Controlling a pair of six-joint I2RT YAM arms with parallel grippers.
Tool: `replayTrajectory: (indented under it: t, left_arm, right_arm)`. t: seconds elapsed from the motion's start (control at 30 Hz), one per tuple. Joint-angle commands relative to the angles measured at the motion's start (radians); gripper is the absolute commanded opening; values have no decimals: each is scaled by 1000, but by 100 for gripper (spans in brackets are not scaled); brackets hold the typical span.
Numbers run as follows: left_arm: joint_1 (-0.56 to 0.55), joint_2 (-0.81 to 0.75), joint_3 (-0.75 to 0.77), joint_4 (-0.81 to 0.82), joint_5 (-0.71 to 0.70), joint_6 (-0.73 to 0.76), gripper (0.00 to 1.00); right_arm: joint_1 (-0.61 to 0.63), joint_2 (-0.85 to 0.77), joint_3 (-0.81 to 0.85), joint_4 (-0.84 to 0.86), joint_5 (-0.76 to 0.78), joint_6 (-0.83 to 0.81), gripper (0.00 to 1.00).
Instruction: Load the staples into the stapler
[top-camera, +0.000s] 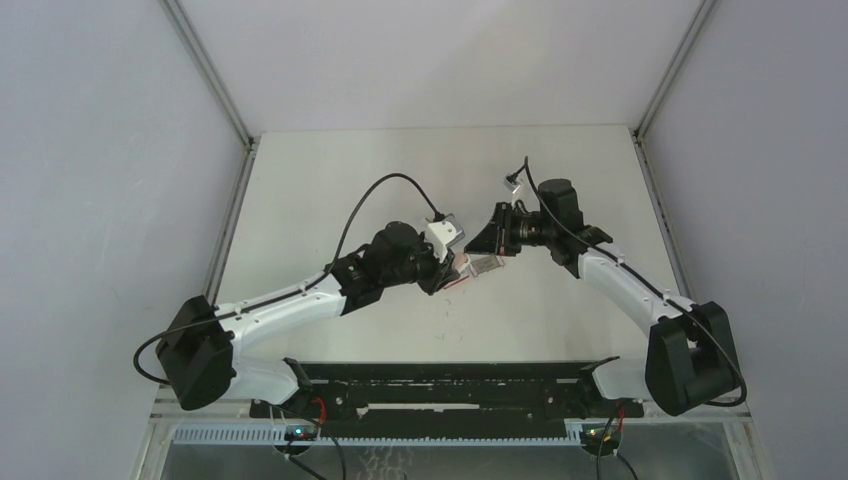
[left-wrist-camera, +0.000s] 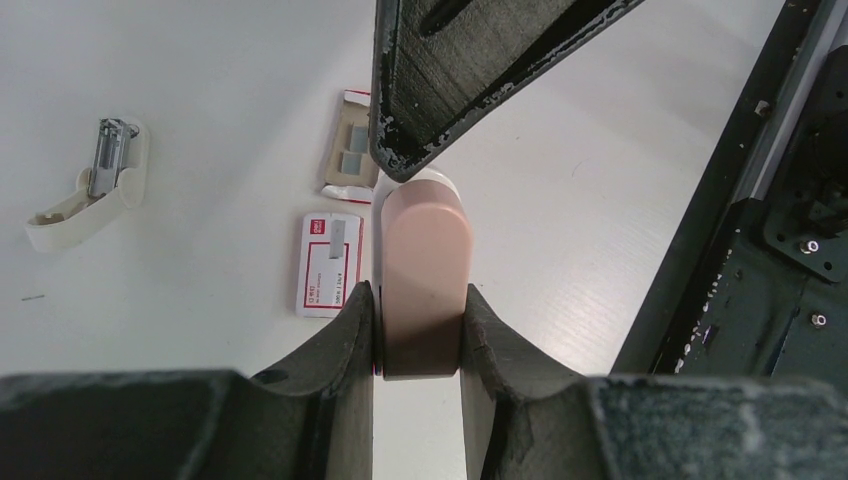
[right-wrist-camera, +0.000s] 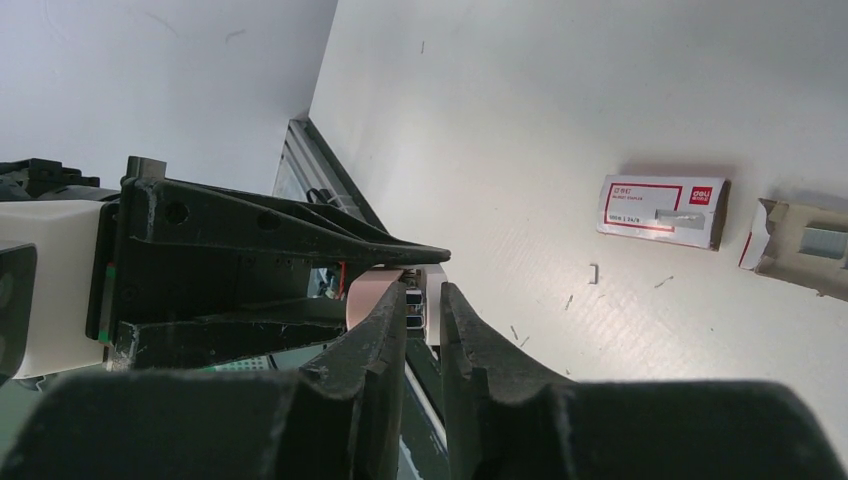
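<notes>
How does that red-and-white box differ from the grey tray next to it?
The box is red-and-white with print, its top closed; the tray is plain grey and open-topped, with silvery staples showing inside. Both lie flat on the table, side by side.

Left claw (left-wrist-camera: 415, 300): black. Right claw (right-wrist-camera: 425, 300): black, pale chips at edges. Stapler (left-wrist-camera: 425, 230): soft pink, white rim at tip. Box sleeve (left-wrist-camera: 330, 265): white, red border, red logo, grey patch. Tray (left-wrist-camera: 336, 130): beige-grey. Staples (left-wrist-camera: 352, 162): silvery grey. Loose plastic piece (left-wrist-camera: 60, 215): cream white, shiny metal inside. Bench (left-wrist-camera: 200, 80): white. Left arm (top-camera: 290, 300): white, black joints.
</notes>
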Motion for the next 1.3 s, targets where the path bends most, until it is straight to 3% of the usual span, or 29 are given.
replayTrajectory:
  t: [0.0, 0.63, 0.83, 0.87, 0.93, 0.97, 1.1, 1.17, 1.27]
  left_arm:
    - [-1, -48, -3, 92, -14, -1, 0]
    - [-2, -66, -19, 104, -57, 2, 0]
    - [-4, -60, -16, 110, -63, 5, 0]
    - [-5, -60, -16, 113, -62, 5, 3]
    - [-5, -59, -18, 117, -65, 6, 17]
    - [-5, -61, -19, 121, -69, 6, 25]
    - [-5, -79, -30, 145, -104, -7, 72]
    - [-5, -99, -38, 164, -140, -30, 80]
    - [-4, -126, -39, 200, -220, -124, 85]
  right_arm:
    - [14, 13, -2, 17, -32, 10, 17]
    - [15, 34, -25, 67, -96, 44, 20]
    - [16, 30, -38, 136, -160, 90, 14]
    - [16, 32, -39, 141, -162, 92, 9]
    - [15, 39, -39, 155, -160, 100, 0]
    - [15, 44, -39, 163, -158, 105, 0]
    - [15, 54, -43, 190, -108, 120, 0]
    - [17, 38, -52, 210, -47, 126, 0]
    - [28, 14, -59, 231, 64, 114, 0]
